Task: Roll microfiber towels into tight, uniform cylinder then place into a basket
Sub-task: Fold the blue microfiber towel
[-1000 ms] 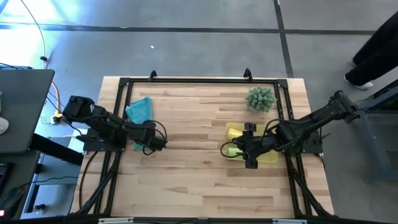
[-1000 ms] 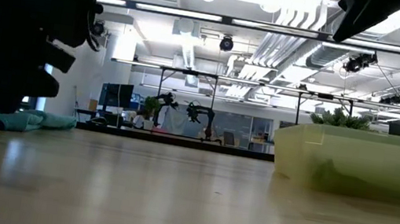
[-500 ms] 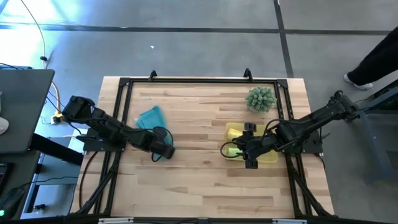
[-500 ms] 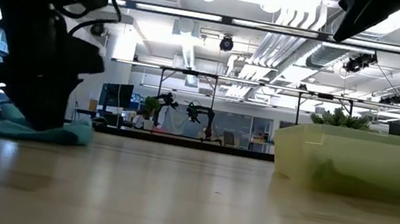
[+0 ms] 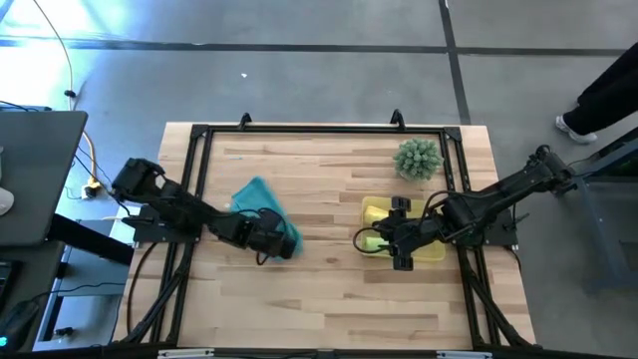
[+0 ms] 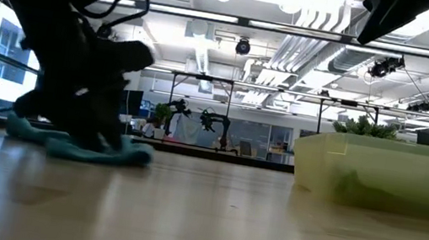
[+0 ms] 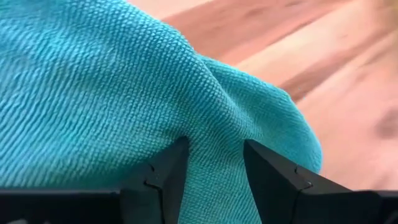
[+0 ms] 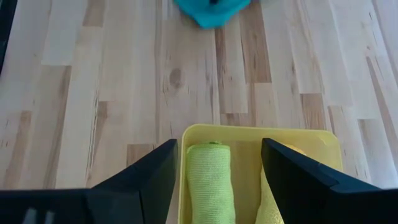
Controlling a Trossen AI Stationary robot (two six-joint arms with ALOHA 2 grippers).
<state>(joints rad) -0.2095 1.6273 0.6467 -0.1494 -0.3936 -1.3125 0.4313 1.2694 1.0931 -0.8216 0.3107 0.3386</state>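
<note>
The teal blue towel [image 5: 259, 194] lies crumpled on the table left of centre; it also shows in the low view [image 6: 78, 146]. My left gripper [image 5: 273, 240] is part open and pressing on its near right end. The yellow basket [image 5: 375, 206] stands at the right and holds a rolled lime green towel [image 8: 208, 180] and the yellow towel [image 8: 275, 200]. My right gripper [image 8: 217, 165] is open and empty above the basket's left end. My left gripper presses on the teal towel [image 7: 214, 134] with its two fingers [image 7: 168, 171] apart. The cloth shows between them. The fingers come slanting down from the table's left. The rest of the towel lies on the table, trailing toward the far left.
A spiky green ball-shaped plant [image 5: 418, 159] stands behind the basket at the far right. A black frame [image 5: 319, 130] runs along the table's far edge and sides. Bare wood [image 5: 329, 299] lies between the towel and the basket and along the near edge.
My left gripper has gone toward the table's right and near edges, staying low. It has dragged the teal towel along the table from the far left toward the middle. The towel now stretches from far left to near right behind the gripper.
</note>
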